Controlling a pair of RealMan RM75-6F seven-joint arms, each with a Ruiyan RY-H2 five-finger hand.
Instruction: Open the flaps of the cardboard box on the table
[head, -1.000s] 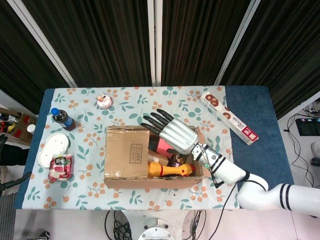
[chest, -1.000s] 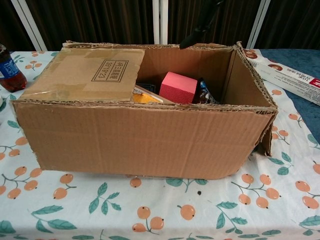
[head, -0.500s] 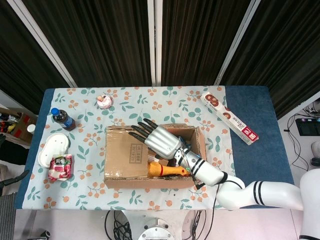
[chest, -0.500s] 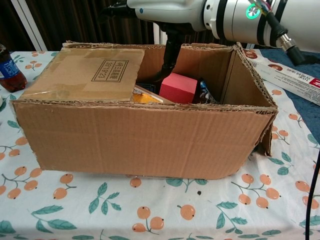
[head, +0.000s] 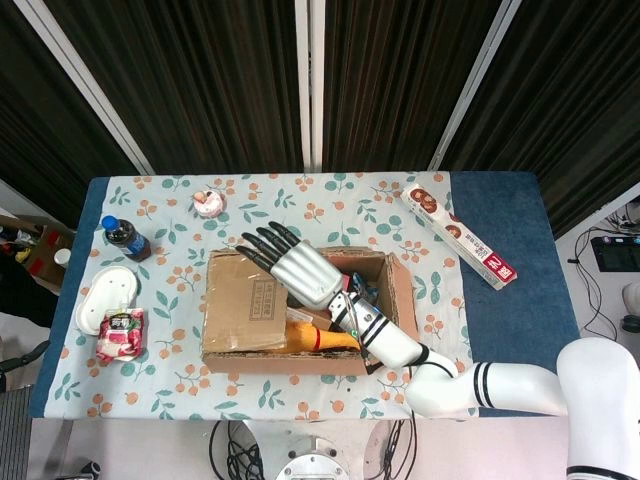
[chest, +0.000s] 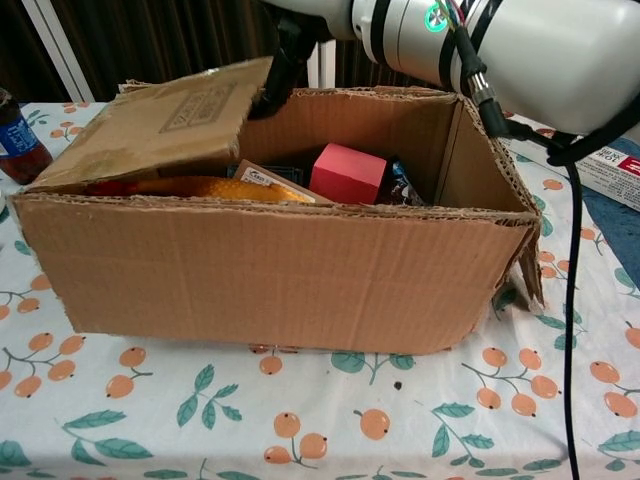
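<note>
Step in hand looks like lifting the last closed flap: the cardboard box (head: 300, 312) sits mid tabletop (head: 500, 330), right side already open w/ contents showing, while the left flap (head: 252, 305) covers the left half and is tilted up at its inner edge in chest view. Right hand (head: 290, 265) reaches in from the robot's near-right, forearm crossing over the open part of the box, palm down, fingers spread and extended toward the far-left over the flap. Chest view shows one dark fingertip (chest: 277, 85) hooked at the flap's raised free edge (chest: 245, 105); the hand is not closed round anything, just catching the edge w/ fingers apart. Whether other fingers touch the flap top can't be told from head view. Left hand is only partly visible, at the left edge of head view. Next move prob needs the finger kept under the edge and swept up and outward to the left so the flap swings past vertical and folds out over the box's left wall; risk is the finger slipping off so the flap drops back, or dragging the whole box, as nothing braces it. Inside: pink block (chest: 347, 172), yellow rubber chicken (chest: 215, 188), some darker items, unclear what. Around: cola bottle (head: 127, 238), long snack box (head: 460, 238).
</note>
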